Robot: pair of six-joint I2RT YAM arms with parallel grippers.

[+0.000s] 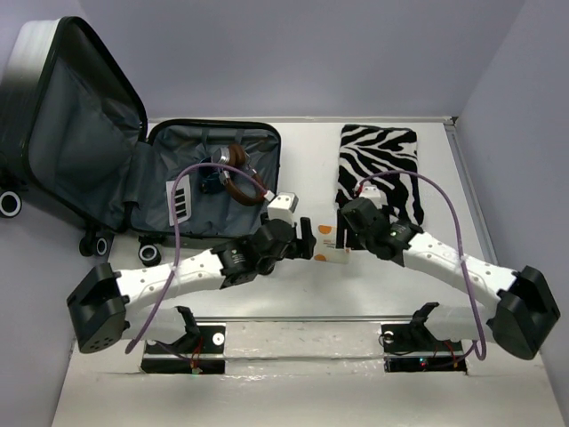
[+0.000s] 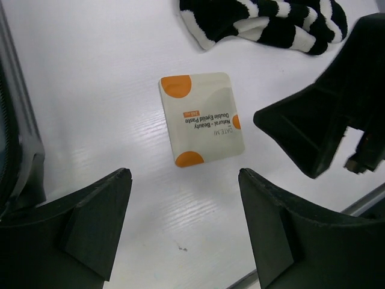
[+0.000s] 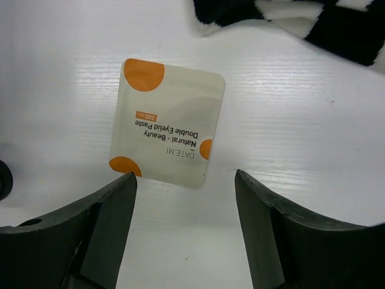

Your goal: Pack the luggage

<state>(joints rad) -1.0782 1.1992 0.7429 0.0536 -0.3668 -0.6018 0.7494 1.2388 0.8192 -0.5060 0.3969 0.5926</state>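
The luggage (image 1: 107, 133) lies open at the back left, lid tipped up and dark grey lining showing. A small white sachet with orange dots (image 1: 331, 245) lies flat on the table between my two grippers. My left gripper (image 1: 307, 240) is open just left of it. In the left wrist view the sachet (image 2: 201, 119) sits ahead of the empty left gripper (image 2: 183, 174), with the right gripper (image 2: 319, 126) close on its far side. My right gripper (image 3: 184, 176) is open too, the sachet (image 3: 168, 123) lying just beyond its fingertips, nearer the left finger (image 3: 114, 205).
A zebra-striped cloth (image 1: 378, 169) lies at the back right, its edge near the sachet (image 3: 325, 21). Brown headphones (image 1: 233, 178) and a white striped tag (image 1: 180, 203) rest in the luggage's lower half. The luggage's rim (image 2: 15, 150) is at the left wrist view's left edge.
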